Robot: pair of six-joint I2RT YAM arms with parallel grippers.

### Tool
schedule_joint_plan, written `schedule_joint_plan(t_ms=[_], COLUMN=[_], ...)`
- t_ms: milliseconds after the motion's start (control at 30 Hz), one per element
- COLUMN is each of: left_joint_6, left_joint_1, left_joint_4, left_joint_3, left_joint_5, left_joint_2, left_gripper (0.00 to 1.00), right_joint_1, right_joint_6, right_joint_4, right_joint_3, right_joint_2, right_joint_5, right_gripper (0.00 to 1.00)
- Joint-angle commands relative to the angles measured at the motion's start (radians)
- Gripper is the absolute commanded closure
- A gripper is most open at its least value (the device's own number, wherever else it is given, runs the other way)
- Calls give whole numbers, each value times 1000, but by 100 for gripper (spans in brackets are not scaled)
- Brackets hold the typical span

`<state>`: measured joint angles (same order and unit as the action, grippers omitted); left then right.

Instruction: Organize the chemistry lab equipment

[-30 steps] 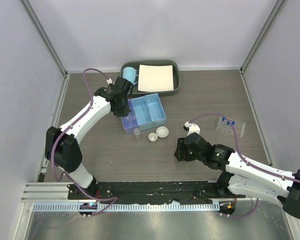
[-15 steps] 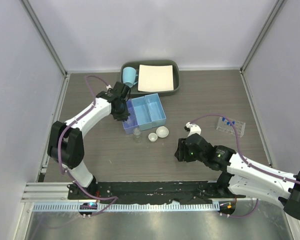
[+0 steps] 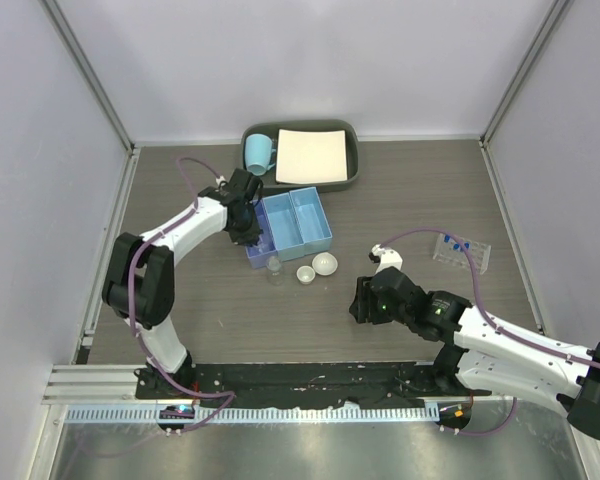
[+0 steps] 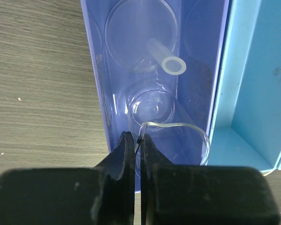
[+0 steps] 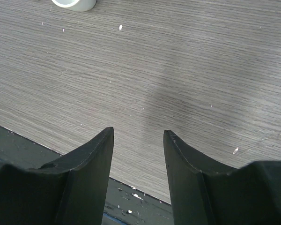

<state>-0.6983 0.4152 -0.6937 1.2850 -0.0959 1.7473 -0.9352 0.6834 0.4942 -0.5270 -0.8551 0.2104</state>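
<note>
The left pincer (image 4: 139, 138) is pressed together over the near end of the narrow left compartment of the blue box (image 4: 91, 70), and the thin rim of a clear cup (image 4: 178, 136) standing in that compartment is pinched between its tips. Farther along the same compartment stands a clear flask (image 4: 171, 63), its white-ringed neck pointing up. From above, the left arm reaches across the tabletop (image 3: 410, 190) to the box's left edge, and the box sits near the middle with its two wider light-blue compartments bare. Just in front of the box stand a small clear bottle (image 3: 274, 266) and two white dishes (image 3: 306, 273) (image 3: 325, 263), close together but apart from the box. A clear tube rack (image 3: 462, 256) sits well off to the right with blue-capped tubes (image 3: 459, 243) standing in it. Behind the box is a dark tray (image 3: 352, 170) holding a white sheet (image 3: 312, 155) and a light-blue mug (image 3: 259, 152). The right pincer (image 5: 138, 133) is spread with nothing between its fingers, hanging over bare wood near the front edge of the tabletop, with the rim of one white dish just showing at the top of its wrist view.
</note>
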Motion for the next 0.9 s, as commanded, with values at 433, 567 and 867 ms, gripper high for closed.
schedule_joint_plan(t_ms=[433,567,867], left_joint_6=[6,11,19], left_joint_1=[-10,-10,-10], left_joint_4=[66,49,16], left_joint_3=[-33,-26,-10], left_joint_5=[45,42,30], left_joint_2=[3,-5,-20], left_gripper=[87,80,76], right_joint_1=[-7,-8,-8], right_joint_6=[5,5,10], right_joint_4=[-28,-29,-25], right_joint_3=[15,15,19], right_joint_2=[14,14,28], right_joint_5=[15,14,14], right_gripper=[48,48,48])
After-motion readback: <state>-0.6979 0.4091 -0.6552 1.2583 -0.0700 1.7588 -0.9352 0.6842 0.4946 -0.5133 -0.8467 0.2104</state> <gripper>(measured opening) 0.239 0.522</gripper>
